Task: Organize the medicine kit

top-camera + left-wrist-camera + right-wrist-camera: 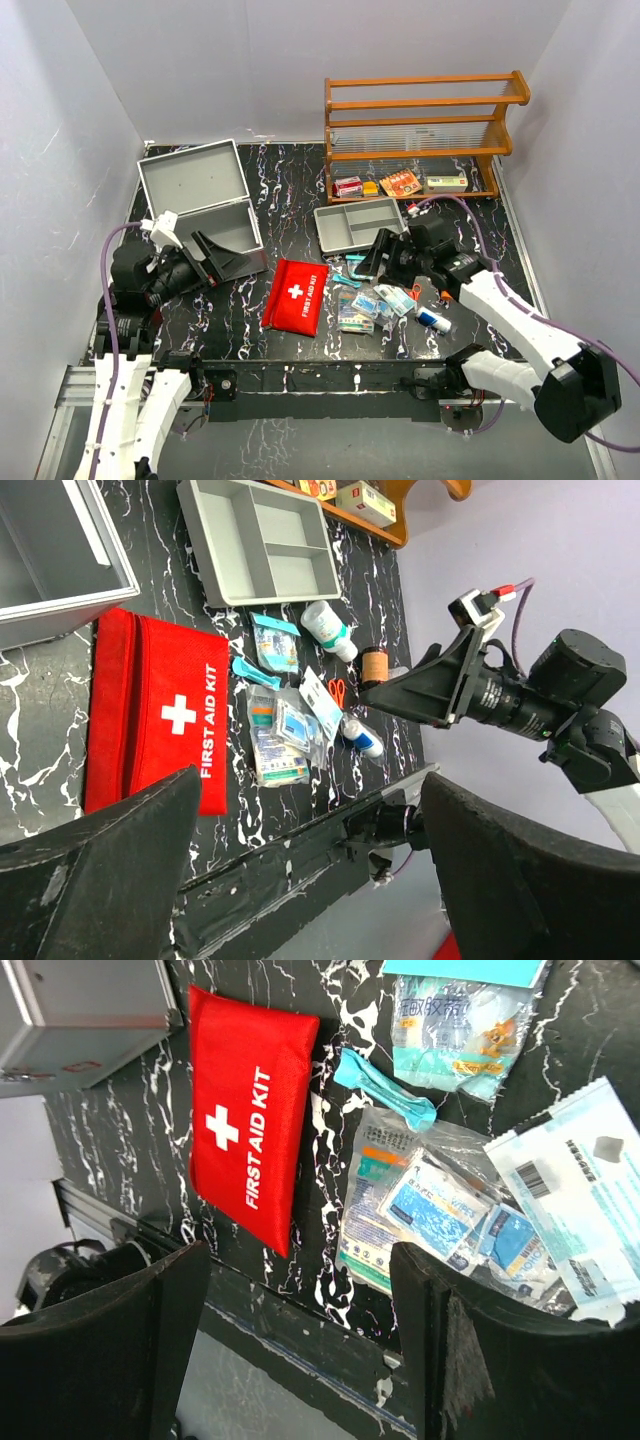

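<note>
From above, the medicine kit point(192, 180) is a silver-grey box at the back left of the worktop, with its lid up. The grey tray point(358, 226) beside it is bare.

Left wrist: my left jaws are wide apart, gripping nothing.

Right wrist: my right jaws are wide apart too, with little packets point(440, 1210) showing between them.

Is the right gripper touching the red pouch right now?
Apart. The top view shows the right gripper off to the right of the pouch, with a strip of dark table between them.
</note>
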Robot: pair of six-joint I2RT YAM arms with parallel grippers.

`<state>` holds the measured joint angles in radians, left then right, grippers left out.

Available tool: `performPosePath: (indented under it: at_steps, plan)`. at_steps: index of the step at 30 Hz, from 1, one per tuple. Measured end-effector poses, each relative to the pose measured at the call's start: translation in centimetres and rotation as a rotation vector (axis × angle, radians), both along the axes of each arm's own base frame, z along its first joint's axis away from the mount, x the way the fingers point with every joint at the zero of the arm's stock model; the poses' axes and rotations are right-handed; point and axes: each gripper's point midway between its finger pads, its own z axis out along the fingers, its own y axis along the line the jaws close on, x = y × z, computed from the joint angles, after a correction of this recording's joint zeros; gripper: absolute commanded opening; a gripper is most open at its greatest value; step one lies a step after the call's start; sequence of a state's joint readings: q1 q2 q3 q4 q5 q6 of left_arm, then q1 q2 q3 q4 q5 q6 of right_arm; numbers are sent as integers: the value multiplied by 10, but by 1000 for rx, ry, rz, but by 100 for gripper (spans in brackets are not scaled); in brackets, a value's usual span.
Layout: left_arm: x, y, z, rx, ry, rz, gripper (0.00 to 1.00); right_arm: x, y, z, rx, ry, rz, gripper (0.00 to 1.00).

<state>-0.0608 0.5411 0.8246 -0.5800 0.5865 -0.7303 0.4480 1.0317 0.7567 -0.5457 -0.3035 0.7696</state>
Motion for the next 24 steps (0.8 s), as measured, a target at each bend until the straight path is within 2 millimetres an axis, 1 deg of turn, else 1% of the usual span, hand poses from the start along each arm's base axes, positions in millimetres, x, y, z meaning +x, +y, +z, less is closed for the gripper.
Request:
performPosePath:
  at_steps: [1, 2, 4, 9, 13, 17, 20, 24]
  plan:
    - [2, -1, 0, -6, 0, -1, 87, 1, 2, -3, -6, 4, 3, 69]
    - [4, -1, -3, -11, 7, -2, 87, -1, 8, -8, -17, 10, 23, 68]
    - [8, -2, -13, -17, 36, -2, 84, -1, 17, -19, -43, 29, 45, 67]
    - [15, -3, -52, -17, 160, 1, 73, -12, 42, -50, -108, 83, 103, 65]
    - [17, -3, -73, -11, 224, 1, 68, -23, 67, -65, -128, 98, 146, 65]
    - [15, -2, -87, 1, 250, 7, 66, -32, 99, -77, -158, 101, 186, 62]
    - [14, -2, -91, 6, 255, 7, 67, -33, 119, -87, -177, 96, 196, 59]
    - [12, -2, -89, 7, 234, 2, 69, -31, 131, -103, -215, 99, 180, 55]
